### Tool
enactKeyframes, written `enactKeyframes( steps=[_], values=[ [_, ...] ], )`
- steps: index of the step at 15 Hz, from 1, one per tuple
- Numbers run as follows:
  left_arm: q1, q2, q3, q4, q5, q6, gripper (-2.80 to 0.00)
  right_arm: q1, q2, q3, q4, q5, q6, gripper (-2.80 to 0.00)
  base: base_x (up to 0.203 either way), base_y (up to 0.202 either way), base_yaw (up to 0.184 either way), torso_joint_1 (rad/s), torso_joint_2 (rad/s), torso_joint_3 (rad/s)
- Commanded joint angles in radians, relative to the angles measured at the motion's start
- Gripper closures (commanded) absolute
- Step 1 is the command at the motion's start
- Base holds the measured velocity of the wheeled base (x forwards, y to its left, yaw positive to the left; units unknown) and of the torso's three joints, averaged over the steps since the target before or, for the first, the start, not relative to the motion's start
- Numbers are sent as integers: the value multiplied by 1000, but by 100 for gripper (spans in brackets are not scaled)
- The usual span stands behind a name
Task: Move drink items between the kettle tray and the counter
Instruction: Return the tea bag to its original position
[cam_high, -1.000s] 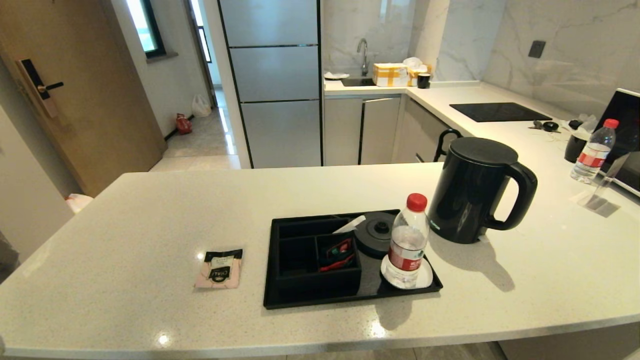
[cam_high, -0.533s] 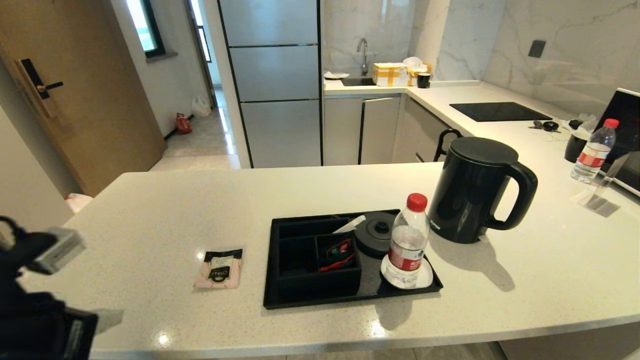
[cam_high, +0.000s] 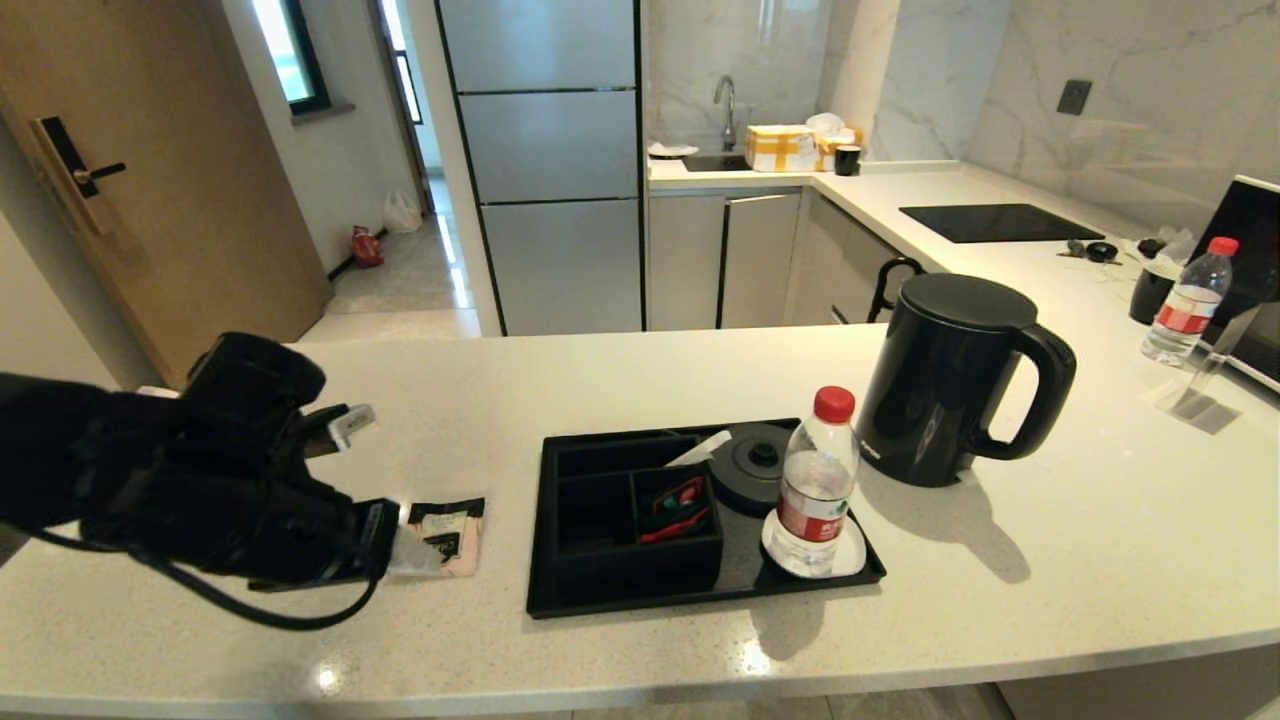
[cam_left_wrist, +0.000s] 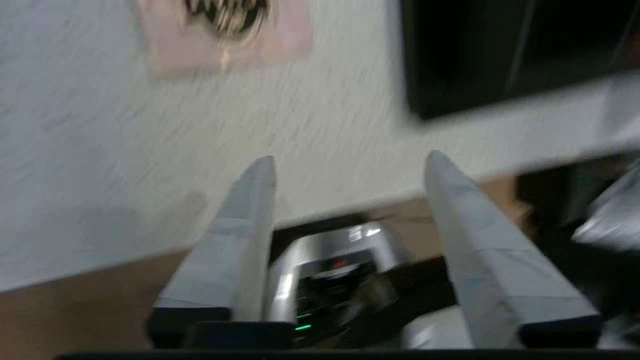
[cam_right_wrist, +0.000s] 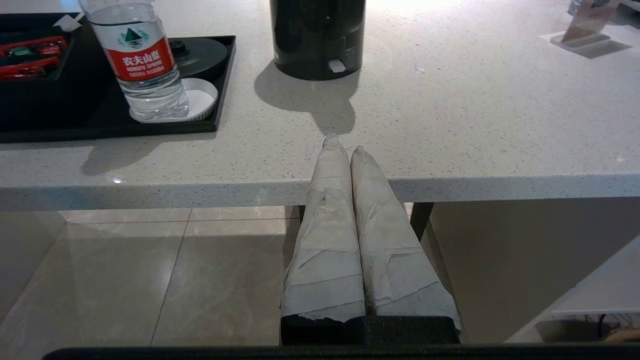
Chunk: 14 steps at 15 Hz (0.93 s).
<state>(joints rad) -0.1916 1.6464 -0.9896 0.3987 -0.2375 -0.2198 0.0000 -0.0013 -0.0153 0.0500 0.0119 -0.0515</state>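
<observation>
The pale pink sachet (cam_high: 447, 537) (cam_left_wrist: 225, 37) lies flat on the counter (cam_high: 300, 640), left of the kettle tray (cam_high: 640, 601) (cam_left_wrist: 500, 55). My left gripper (cam_high: 385, 485) (cam_left_wrist: 350, 161) hovers open just left of the sachet with nothing between its fingers, and one fingertip (cam_high: 405, 548) overlaps the sachet's left edge. The black kettle (cam_high: 940, 380) (cam_right_wrist: 317, 35) stands on the counter, right of the tray and off its round base (cam_high: 755, 465). My right gripper (cam_right_wrist: 345, 146) is shut and empty, low at the counter's front edge, in line with the kettle.
A red-capped water bottle (cam_high: 815, 485) (cam_right_wrist: 145, 60) stands on the white coaster in the tray. Red packets (cam_high: 675, 505) fill one compartment. At the far right are a second bottle (cam_high: 1190, 300), a black cup (cam_high: 1150, 295) and a clear stand (cam_high: 1200, 395).
My left arm has come in from the lower left and moved down and right to the sachet, and its jaws have opened. Kettle, tray and bottle have not moved.
</observation>
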Motion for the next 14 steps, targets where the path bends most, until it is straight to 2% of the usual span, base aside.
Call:
enactKeyframes(
  steps=[1,2,3,4,7,9,10,12,14],
  values=[
    [-26,114,-85,3,7,-160,-280,0,1,0,1,0,-1,0,0,0,0,0,0,0],
    [-45,147,-108,-2,58,-226,-280,0,1,0,1,0,-1,0,0,0,0,0,0,0],
    [-63,184,-129,-7,166,-281,-280,0,1,0,1,0,0,0,0,0,0,0,0,0],
    [-76,207,-154,-9,223,-315,-280,0,1,0,1,0,-1,0,0,0,0,0,0,0],
    [-77,210,-157,-5,229,-321,-280,0,1,0,1,0,-1,0,0,0,0,0,0,0],
    [-78,252,-199,33,350,-447,-280,0,1,0,1,0,-1,0,0,0,0,0,0,0],
    [-80,270,-212,40,383,-473,-280,0,1,0,1,0,0,0,0,0,0,0,0,0],
    [-88,289,-242,52,399,-523,-280,0,1,0,1,0,-1,0,0,0,0,0,0,0],
    [-92,298,-253,70,399,-529,-280,0,1,0,1,0,1,0,0,0,0,0,0,0]
  ],
)
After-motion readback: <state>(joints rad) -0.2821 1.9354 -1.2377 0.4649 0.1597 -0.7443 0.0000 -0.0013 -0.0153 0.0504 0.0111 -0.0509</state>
